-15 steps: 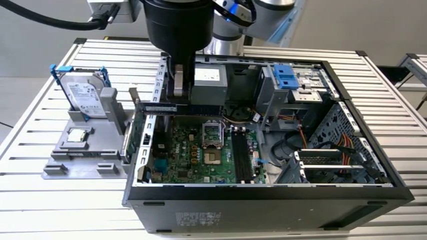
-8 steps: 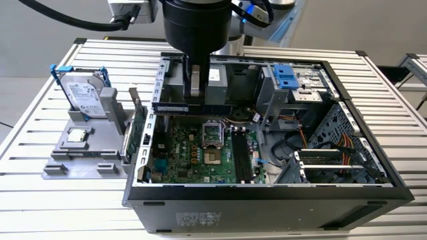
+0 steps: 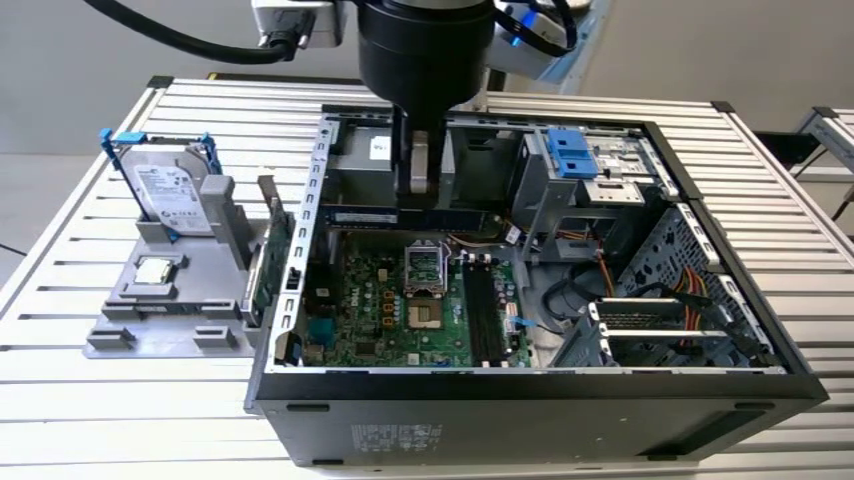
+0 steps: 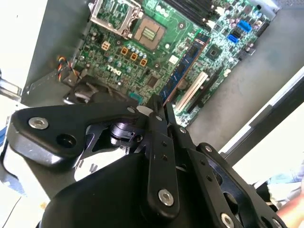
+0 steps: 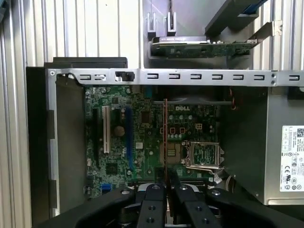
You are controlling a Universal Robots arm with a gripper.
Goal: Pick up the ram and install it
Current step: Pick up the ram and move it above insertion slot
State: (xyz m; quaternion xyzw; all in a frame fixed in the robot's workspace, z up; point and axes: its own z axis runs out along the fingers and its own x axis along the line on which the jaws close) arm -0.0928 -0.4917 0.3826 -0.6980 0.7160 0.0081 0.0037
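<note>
The exterior view looks down at a slant over the open computer case (image 3: pixel 534 410), from far enough back to take in the slatted table (image 3: pixel 80 400). Both wrist views look from close behind the gripper (image 5: pixel 165 176) onto the motherboard (image 5: pixel 142 137), the first squarely, the second obliquely. All three views share the motherboard.

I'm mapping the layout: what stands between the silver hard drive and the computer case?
The green expansion card, upright on the grey holder, seen in the exterior view.

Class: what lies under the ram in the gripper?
Below the ram, held by the gripper, lies the green motherboard in the case; the strip directly beneath the stick is covered.
</note>
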